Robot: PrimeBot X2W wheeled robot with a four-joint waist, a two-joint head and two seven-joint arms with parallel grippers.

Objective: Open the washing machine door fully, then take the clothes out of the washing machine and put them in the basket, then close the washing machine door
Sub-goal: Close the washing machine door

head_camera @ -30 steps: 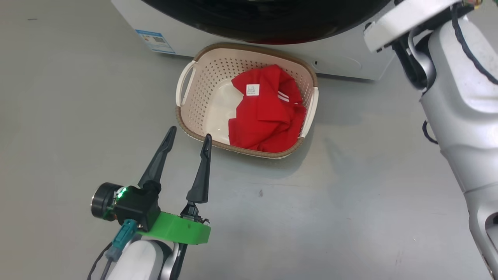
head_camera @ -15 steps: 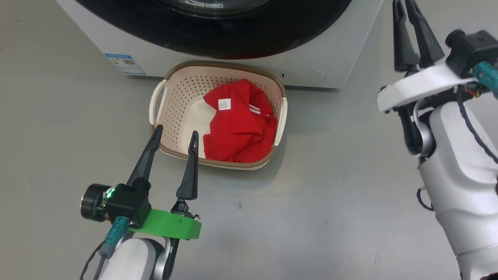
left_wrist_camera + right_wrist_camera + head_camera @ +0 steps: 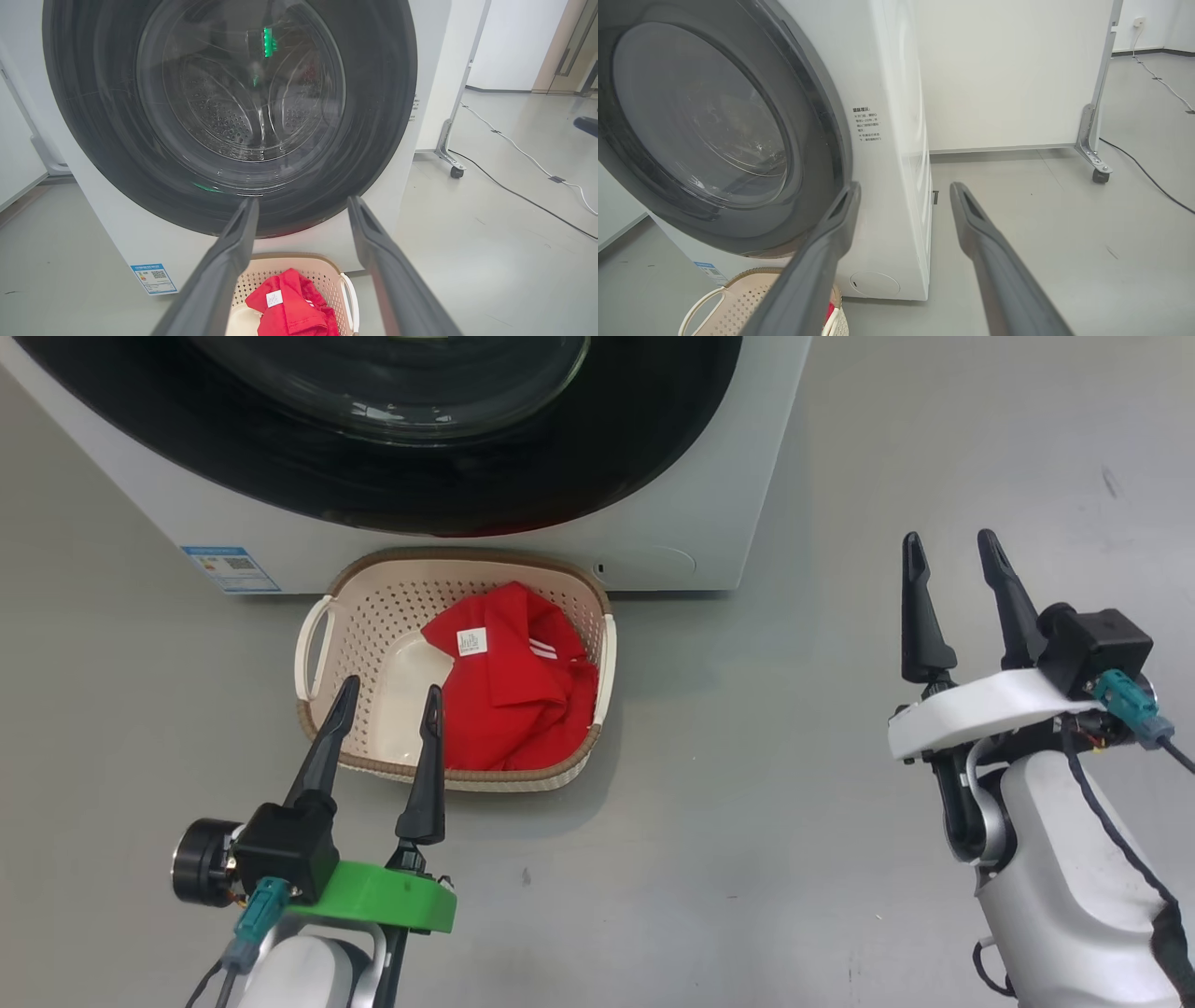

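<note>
The white washing machine point(image 3: 738, 467) stands at the top of the head view, and the washing machine door point(image 3: 569, 457) lies flat against its front. Through the glass point(image 3: 243, 88) the left wrist view shows the steel drum. On the floor against the washer sits the cream basket point(image 3: 322, 705) holding red clothes point(image 3: 509, 700) with a white tag and striped trim. My left gripper point(image 3: 392, 686) is open over the basket's near rim, holding nothing. My right gripper point(image 3: 948, 536) is open above bare floor to the right of the washer.
A blue label point(image 3: 231, 567) marks the washer's lower left front. Beside the washer stands a white panel on a metal leg with a caster point(image 3: 1094, 165). Cables point(image 3: 514, 191) run across the grey floor to the right.
The head camera has shifted, so more of the washer's front shows. My right arm has come down from beside the door to a low spot right of the washer. Clothes and basket are unchanged.
</note>
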